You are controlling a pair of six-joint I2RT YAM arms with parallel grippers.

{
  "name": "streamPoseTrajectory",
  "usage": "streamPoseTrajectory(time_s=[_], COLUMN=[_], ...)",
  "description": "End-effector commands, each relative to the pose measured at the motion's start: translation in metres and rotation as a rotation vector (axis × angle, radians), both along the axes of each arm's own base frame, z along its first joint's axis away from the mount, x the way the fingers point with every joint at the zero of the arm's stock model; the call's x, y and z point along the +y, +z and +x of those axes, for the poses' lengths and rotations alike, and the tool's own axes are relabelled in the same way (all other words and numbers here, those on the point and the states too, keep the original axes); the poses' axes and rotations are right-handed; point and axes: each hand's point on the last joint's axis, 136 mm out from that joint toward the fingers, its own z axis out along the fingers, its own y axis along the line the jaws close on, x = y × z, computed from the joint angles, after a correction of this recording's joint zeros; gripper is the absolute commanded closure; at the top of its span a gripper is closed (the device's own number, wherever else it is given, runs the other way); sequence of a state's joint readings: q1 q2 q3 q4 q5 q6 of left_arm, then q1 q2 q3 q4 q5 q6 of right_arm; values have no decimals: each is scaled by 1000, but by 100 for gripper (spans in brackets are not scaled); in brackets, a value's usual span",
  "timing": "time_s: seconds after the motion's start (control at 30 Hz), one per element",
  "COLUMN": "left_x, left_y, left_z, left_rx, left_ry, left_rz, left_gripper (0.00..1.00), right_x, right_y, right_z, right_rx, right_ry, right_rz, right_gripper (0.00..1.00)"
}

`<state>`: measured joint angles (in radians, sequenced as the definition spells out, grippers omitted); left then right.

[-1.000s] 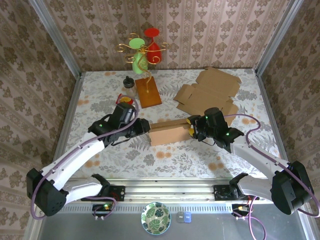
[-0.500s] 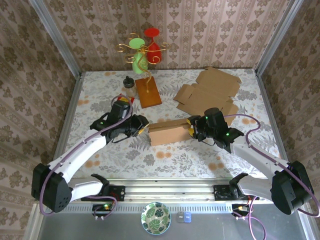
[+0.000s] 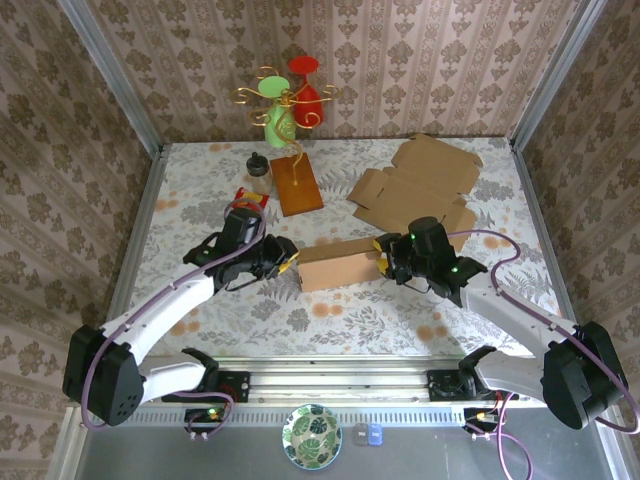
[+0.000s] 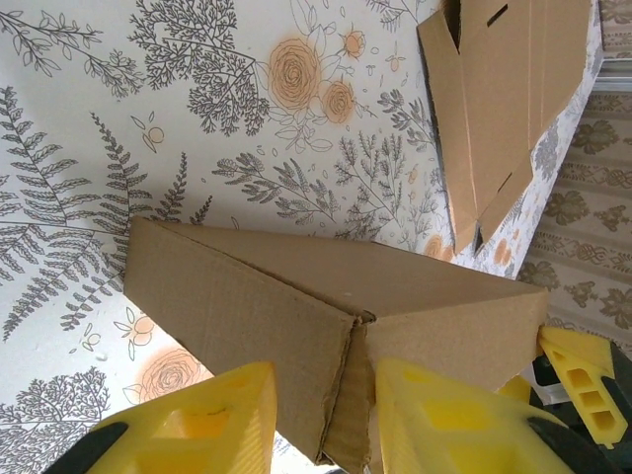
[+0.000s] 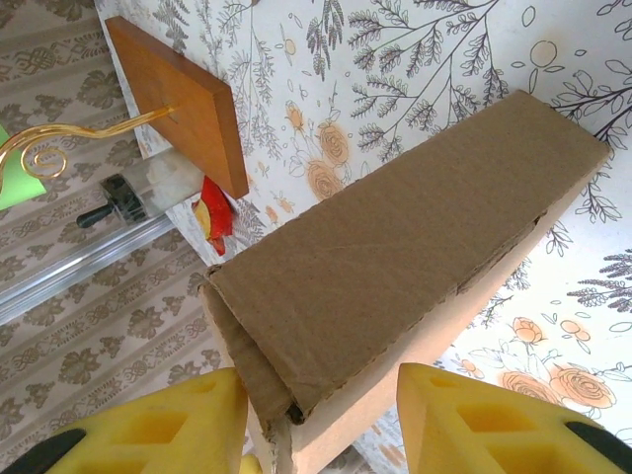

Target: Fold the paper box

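Though unlabelled, plain paper box (image 3: 337,264)

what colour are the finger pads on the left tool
Bright yellow; the left tool's pads show best in the left wrist view, straddling the brown paper box.

White arms, black joints, yellow claw fingers (image 4: 434,415).

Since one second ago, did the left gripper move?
Yes. The left gripper turned and dipped a little, staying by the box end.
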<state>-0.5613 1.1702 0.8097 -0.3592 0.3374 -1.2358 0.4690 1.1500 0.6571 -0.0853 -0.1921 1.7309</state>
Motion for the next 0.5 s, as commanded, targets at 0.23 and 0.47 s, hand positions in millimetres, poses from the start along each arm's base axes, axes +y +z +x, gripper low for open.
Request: streamPoseTrajectory(time_s=[0.23,0.47], left_x=[5,5], left_y=[-20,-40], left_z=[-15,-26], left_rx=[41,55], left_ry=[-29,-92], left_rz=[17,55], left_gripper=[68,70], right_x=[-13,-17], right_y=[-29,-40], right_z=[-20,-30], right_rx=[103,160], right_ry=[0,5], right_rz=[-68,-95], right_gripper=[56,56])
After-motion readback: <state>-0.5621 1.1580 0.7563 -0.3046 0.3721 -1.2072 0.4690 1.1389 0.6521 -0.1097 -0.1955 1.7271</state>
